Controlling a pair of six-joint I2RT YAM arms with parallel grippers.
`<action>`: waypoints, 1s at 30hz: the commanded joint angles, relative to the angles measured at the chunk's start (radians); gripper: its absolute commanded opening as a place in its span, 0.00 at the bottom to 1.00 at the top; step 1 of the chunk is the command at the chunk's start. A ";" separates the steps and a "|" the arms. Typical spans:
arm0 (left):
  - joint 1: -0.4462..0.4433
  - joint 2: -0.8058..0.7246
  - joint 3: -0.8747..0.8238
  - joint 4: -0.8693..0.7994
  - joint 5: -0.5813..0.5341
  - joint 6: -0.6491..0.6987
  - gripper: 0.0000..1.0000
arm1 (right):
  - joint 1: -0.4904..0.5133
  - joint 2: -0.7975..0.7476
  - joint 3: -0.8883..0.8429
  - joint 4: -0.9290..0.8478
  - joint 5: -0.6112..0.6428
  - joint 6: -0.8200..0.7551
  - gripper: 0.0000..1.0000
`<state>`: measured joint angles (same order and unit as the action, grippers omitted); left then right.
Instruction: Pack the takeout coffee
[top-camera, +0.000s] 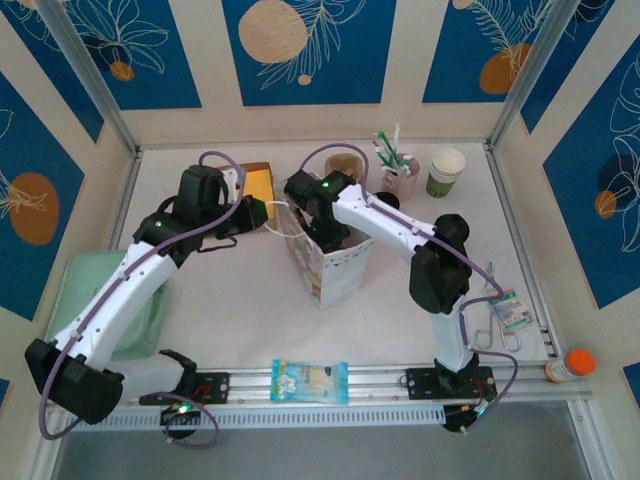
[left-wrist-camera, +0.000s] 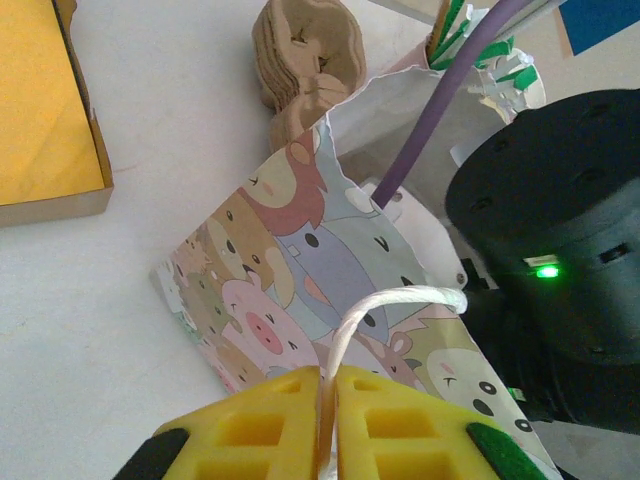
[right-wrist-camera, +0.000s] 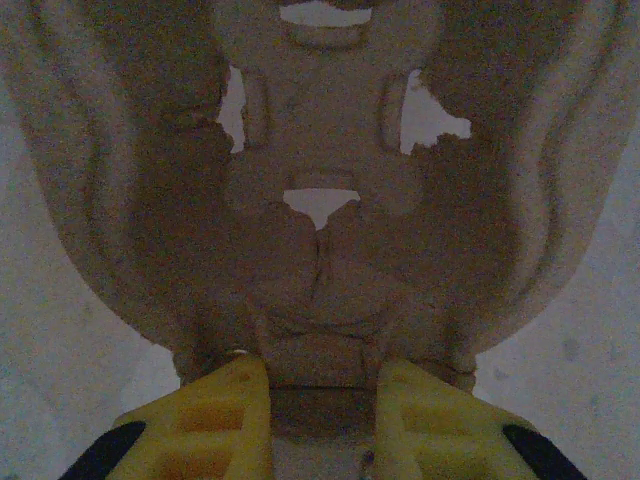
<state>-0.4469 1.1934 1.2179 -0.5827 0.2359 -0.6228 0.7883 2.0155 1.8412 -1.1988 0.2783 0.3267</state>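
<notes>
The takeout coffee (top-camera: 446, 170) stands upright near the far right corner of the tabletop (top-camera: 230, 310), close to the back wall and not far from the right rail. A pink cup (top-camera: 402, 180) of utensils stands just beside it on its left. In front of the coffee I see free tabletop as far as the right arm's elbow, and nothing covers the cup's rim from above. The printed paper bag (top-camera: 335, 265) stands in the middle, mouth up, well apart from the coffee, with the right arm reaching between them. The left fingers (left-wrist-camera: 275, 420) are pressed together on the bag's white cord handle (left-wrist-camera: 400, 297), which is drawn toward the left. The right gripper (right-wrist-camera: 320, 375) is down in the bag's open mouth, and its fingers pinch the lower edge of a brown pulp carrier (right-wrist-camera: 320, 150). A yellow box (top-camera: 258, 183) lies behind the left gripper (left-wrist-camera: 328, 385) and a green tray (top-camera: 110, 290) sits at the left edge. Bare tabletop lies open between the tray and the bag. A snack packet (top-camera: 310, 380) lies on the near rail and scissors (top-camera: 505, 335) lie by the right rail.
</notes>
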 joint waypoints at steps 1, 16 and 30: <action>0.010 -0.027 -0.007 0.023 0.016 -0.003 0.12 | 0.008 0.020 -0.030 0.034 -0.040 0.026 0.22; 0.010 -0.057 -0.015 0.027 0.017 -0.009 0.12 | 0.015 0.041 -0.131 0.123 -0.009 0.055 0.43; 0.010 -0.074 0.005 0.004 0.006 -0.004 0.12 | 0.078 -0.056 -0.005 -0.057 0.056 0.073 0.71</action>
<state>-0.4469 1.1412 1.2087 -0.5655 0.2356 -0.6231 0.8478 2.0342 1.7802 -1.1778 0.3157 0.3798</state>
